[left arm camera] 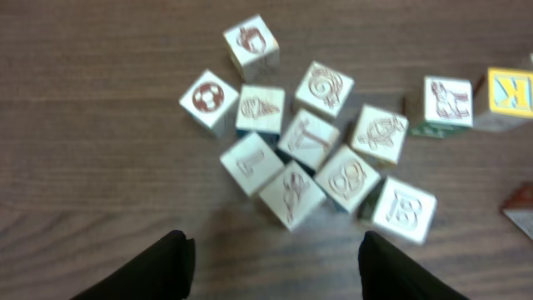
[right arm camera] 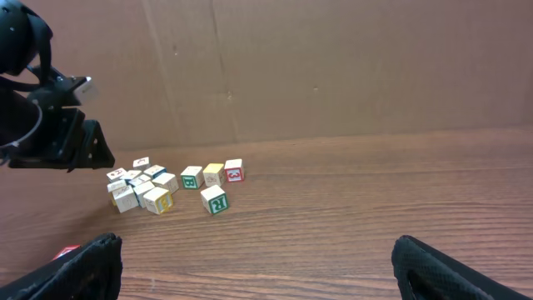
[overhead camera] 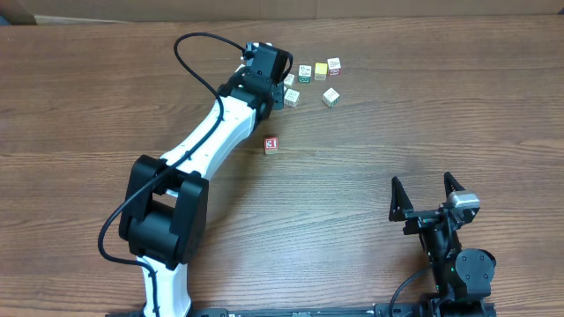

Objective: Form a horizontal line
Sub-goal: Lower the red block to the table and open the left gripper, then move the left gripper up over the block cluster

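Of the horizontal line, only one red-and-white cube (overhead camera: 270, 144) shows, standing alone on the table below the bunch; it also shows at the edge of the right wrist view (right arm camera: 67, 250). My left gripper (overhead camera: 275, 88) hovers over an irregular bunch of white picture cubes (left arm camera: 309, 137). In its wrist view the gripper (left arm camera: 276, 246) is open and holds nothing, with the bunch just beyond the fingertips. My right gripper (overhead camera: 427, 189) stands wide open near the front right, far from every cube, its own view (right arm camera: 254, 267) showing the cubes and the brown wall beyond the fingers.
Right of the bunch lie loose cubes: a green-edged one (overhead camera: 305, 71), a yellow one (overhead camera: 320, 71), a red-edged one (overhead camera: 334, 66) and another green one (overhead camera: 330, 97). A brown wall (right arm camera: 333, 67) backs the table. The left arm (overhead camera: 207, 141) slants across the table's left half.
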Controlling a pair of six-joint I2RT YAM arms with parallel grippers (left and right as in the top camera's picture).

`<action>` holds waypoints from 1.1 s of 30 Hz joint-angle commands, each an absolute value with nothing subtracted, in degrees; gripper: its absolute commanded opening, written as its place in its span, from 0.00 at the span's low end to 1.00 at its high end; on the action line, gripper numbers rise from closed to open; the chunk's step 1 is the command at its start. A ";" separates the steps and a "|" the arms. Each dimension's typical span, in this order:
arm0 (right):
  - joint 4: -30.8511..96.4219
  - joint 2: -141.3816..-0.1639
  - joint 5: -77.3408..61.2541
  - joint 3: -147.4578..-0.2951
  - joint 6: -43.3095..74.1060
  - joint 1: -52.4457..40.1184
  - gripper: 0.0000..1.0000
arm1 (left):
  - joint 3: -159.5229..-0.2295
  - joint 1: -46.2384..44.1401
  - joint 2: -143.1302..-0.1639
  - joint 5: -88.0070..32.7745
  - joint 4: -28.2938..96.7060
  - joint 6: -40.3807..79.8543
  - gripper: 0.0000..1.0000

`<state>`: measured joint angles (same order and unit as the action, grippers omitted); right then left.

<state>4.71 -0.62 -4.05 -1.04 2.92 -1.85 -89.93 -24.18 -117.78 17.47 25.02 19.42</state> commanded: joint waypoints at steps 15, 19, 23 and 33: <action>4.51 -0.19 -3.55 -0.45 2.52 -1.54 1.00 | -90.70 -22.83 -125.05 13.02 18.50 11.14 0.48; 4.51 -0.19 -3.55 -0.45 2.52 -1.54 1.00 | -90.70 -22.83 -125.16 10.26 18.13 4.56 0.55; 4.51 -0.19 -3.55 -0.45 2.52 -1.54 1.00 | -90.70 -22.74 -125.36 8.49 18.13 -1.02 0.59; 4.51 -0.19 -3.55 -0.45 2.52 -1.54 1.00 | -90.13 -21.08 -125.36 5.85 17.52 -3.90 0.56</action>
<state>4.71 -0.62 -4.03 -1.04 2.92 -1.85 -90.04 -22.09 -124.84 7.29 17.96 -1.50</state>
